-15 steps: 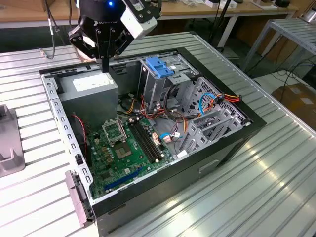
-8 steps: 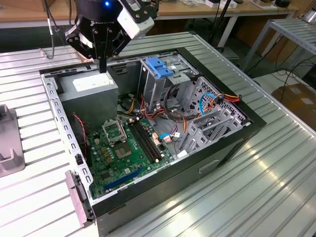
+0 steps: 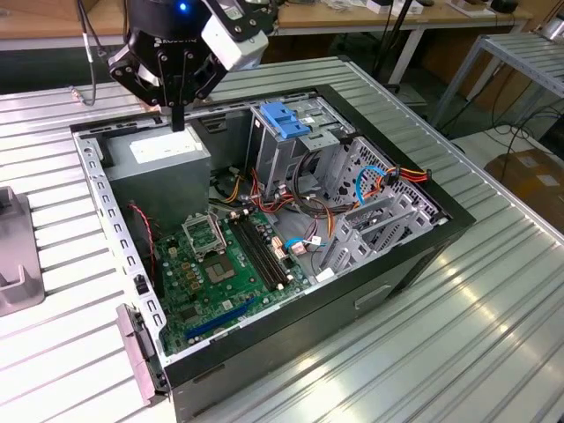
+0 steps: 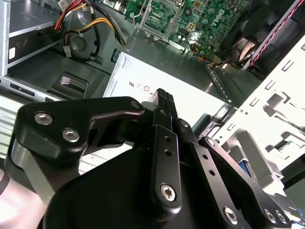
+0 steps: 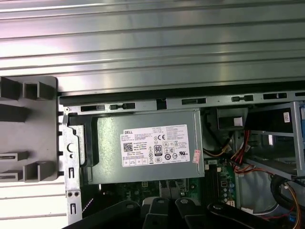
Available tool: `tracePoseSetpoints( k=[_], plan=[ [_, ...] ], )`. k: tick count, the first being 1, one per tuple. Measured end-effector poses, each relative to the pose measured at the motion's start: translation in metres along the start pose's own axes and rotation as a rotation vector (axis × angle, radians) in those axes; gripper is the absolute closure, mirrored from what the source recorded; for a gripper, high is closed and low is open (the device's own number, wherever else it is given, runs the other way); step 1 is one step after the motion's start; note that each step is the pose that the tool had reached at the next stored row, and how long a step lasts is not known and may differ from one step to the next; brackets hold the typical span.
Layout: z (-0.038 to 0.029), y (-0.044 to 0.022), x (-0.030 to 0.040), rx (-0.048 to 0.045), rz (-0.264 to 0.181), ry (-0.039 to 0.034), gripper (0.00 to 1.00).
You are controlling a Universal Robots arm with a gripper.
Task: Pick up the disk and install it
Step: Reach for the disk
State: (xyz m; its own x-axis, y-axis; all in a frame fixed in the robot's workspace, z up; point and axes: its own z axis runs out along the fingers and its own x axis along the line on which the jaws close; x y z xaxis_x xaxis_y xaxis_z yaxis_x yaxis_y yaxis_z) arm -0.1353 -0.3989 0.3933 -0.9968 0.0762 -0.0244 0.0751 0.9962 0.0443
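The tool (image 3: 178, 122) hangs closed and empty over the power-supply box (image 3: 163, 154) in the exterior view. The disk (image 3: 286, 119), blue rails uppermost, sits in the drive cage (image 3: 304, 154) toward that view's right, well apart from the tool.

In the second wrist view the tool's fingertips (image 4: 162, 94) meet above the box.

In the first wrist view the box lies below the tool, with the ribbed surface (image 5: 152, 43) beyond.

Bright, even overhead light glares off the ribbed silver metal table (image 3: 493, 291) in the exterior view, while the open black computer case's (image 3: 264, 348) interior lies dimmer, softly shadowed.
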Motion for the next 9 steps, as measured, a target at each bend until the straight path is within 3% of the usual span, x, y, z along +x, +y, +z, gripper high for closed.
tracePoseSetpoints(
  k=[9],
  plan=[
    [-0.0001, -0.0004, 0.0053, 0.0000, 0.000, 0.0000, 0.90]
  ],
)
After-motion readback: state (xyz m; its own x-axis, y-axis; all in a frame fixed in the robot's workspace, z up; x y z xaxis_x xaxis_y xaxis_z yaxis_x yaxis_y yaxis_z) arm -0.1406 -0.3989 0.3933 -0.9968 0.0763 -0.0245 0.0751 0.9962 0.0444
